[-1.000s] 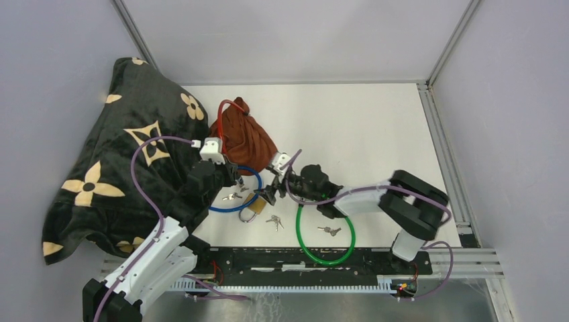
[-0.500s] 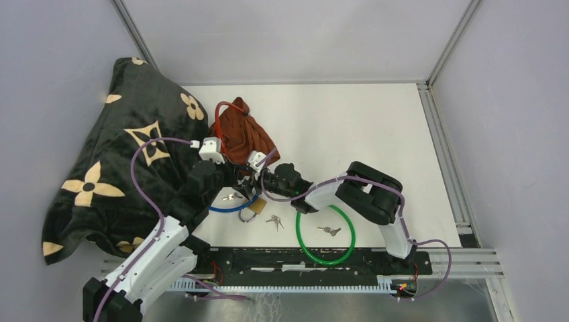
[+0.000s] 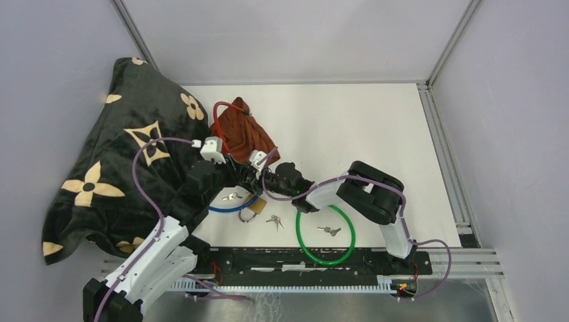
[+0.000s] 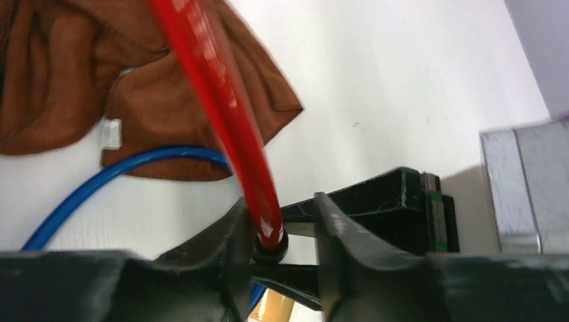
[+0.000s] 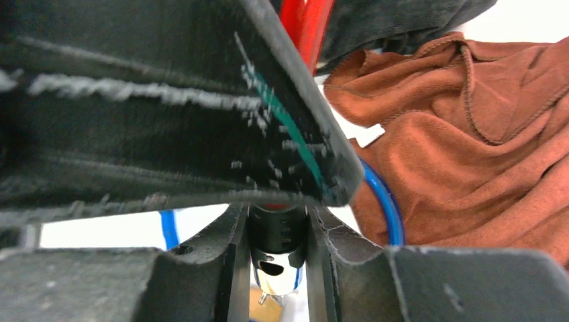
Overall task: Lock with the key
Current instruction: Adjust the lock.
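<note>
The red cable lock loops from the brown cloth down to where both grippers meet. Its black end barrel with a chrome tip sits between the jaws of my right gripper, which is shut on it. My left gripper has the red cable resting against one finger, with a gap to the other, so it is open. Small keys lie on the table: one by the blue cable, a bunch and another key.
A blue cable and a brass padlock lie just below the grippers. A green cable loop lies at the near edge. A black patterned blanket fills the left side. Metal frame rails bound the table.
My right arm swung left to meet the left gripper and shut its wide-open jaws on the red cable's end barrel. The left gripper's jaws have eased apart.
</note>
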Controlling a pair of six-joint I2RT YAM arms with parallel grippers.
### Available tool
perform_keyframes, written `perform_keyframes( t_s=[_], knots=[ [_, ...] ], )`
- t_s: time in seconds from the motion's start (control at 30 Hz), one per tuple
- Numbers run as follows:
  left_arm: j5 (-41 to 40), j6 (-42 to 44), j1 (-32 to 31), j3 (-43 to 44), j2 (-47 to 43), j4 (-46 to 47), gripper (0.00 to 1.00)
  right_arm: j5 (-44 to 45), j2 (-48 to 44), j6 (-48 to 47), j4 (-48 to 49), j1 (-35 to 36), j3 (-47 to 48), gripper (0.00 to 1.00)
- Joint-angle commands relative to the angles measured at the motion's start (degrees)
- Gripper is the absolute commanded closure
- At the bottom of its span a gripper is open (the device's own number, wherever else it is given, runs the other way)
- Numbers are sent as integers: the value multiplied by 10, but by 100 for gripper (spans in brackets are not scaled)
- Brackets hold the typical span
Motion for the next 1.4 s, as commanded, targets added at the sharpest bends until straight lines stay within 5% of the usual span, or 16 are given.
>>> perform_keyframes(
  t_s=[0.0, 0.1, 0.23, 0.37, 0.57, 0.7, 0.9, 1.03, 1.23, 1.37],
  knots=[
    [131, 40, -2, 22, -26, 62, 45, -88, -89, 44, 73, -26, -33, 100],
    [152, 87, -2, 37, -53, 54, 27, -201, -133, 89, 110, -50, -55, 100],
    [193, 131, -2, 56, -84, 53, 19, -312, -204, 108, 120, -78, -82, 100],
    [247, 103, -2, 74, -78, 100, 18, -393, -265, 96, 94, -91, -97, 100],
    [289, 41, -2, 86, -76, 218, 22, -380, -356, -2, -38, -93, -107, 100],
    [293, -15, -2, 75, -76, 278, 39, -384, -367, 0, -43, -93, -107, 100],
    [248, -45, -2, 82, -87, 250, 89, -374, -363, -18, -71, -93, -114, 100],
    [246, -47, -2, 81, -88, 212, 98, -356, -370, -37, -106, -92, -108, 100],
    [254, 31, -2, 104, -74, 140, 98, -320, -416, -127, -232, -98, -90, 39],
    [251, 84, -2, 149, -60, 50, 98, -295, -462, -182, -334, -123, -73, 20]
  ],
)
